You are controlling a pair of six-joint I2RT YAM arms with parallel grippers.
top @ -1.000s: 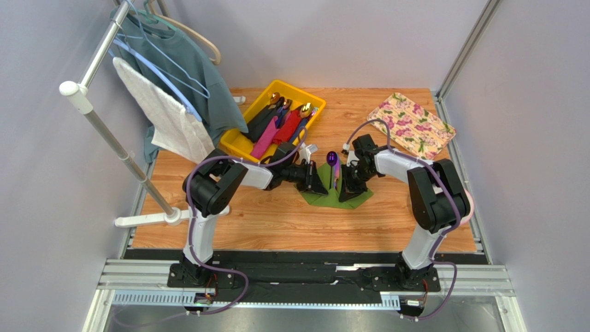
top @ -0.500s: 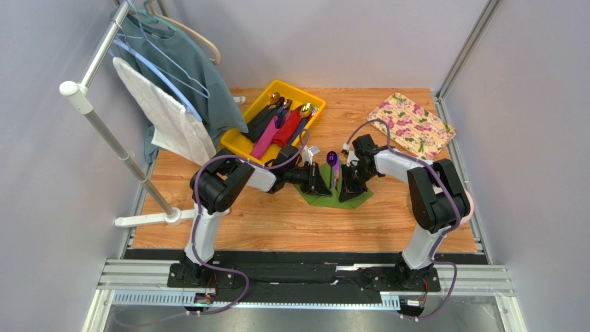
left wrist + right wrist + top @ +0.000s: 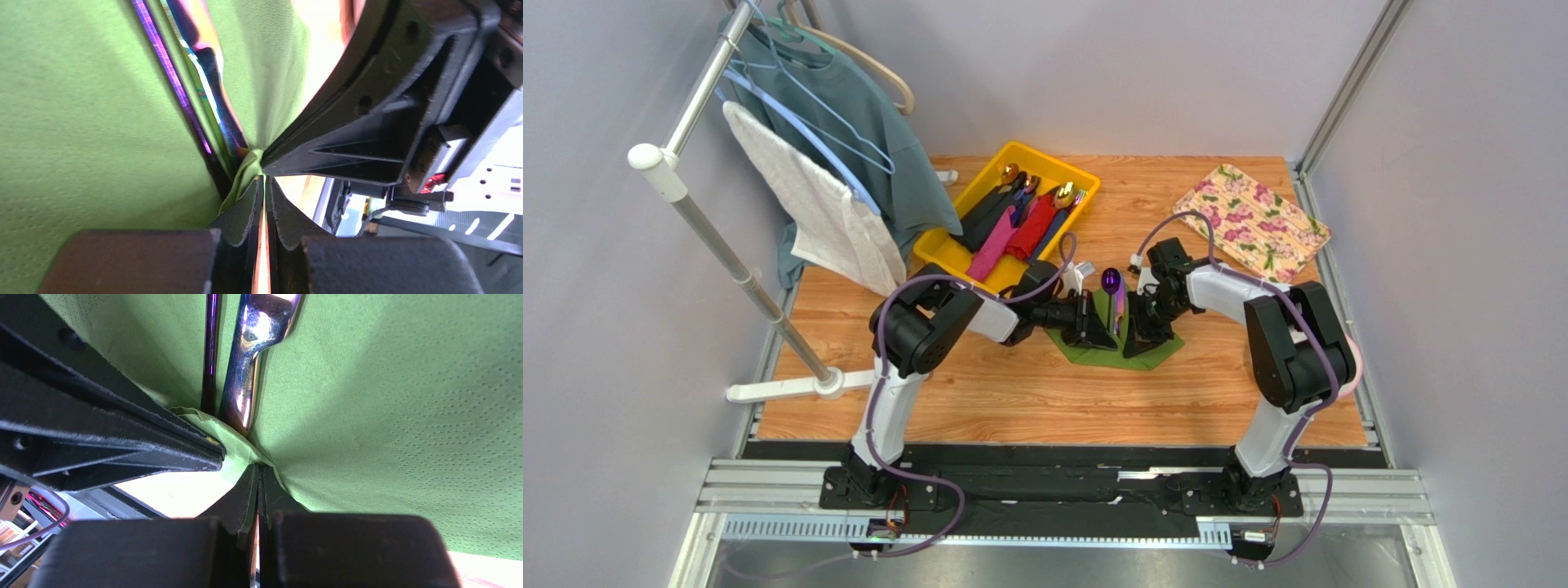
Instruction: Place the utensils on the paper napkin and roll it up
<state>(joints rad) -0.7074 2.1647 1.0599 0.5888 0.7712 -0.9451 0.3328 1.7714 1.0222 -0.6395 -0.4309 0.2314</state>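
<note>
Left wrist and right wrist views show us the left gripper (image 3: 265, 182) and right gripper (image 3: 258, 471) pinched shut on the edge of the thin green paper napkin (image 3: 86, 159), on the wooden table (image 3: 1014, 392) under slim iridescent utensils (image 3: 205, 92); we judge it limp, tearable, best held by edges.

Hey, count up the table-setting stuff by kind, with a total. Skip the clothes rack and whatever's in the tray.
paper napkin: 1
utensils lying on it: 2
yellow tray: 1
floral mat: 1
pink plate: 1
total: 6
</note>
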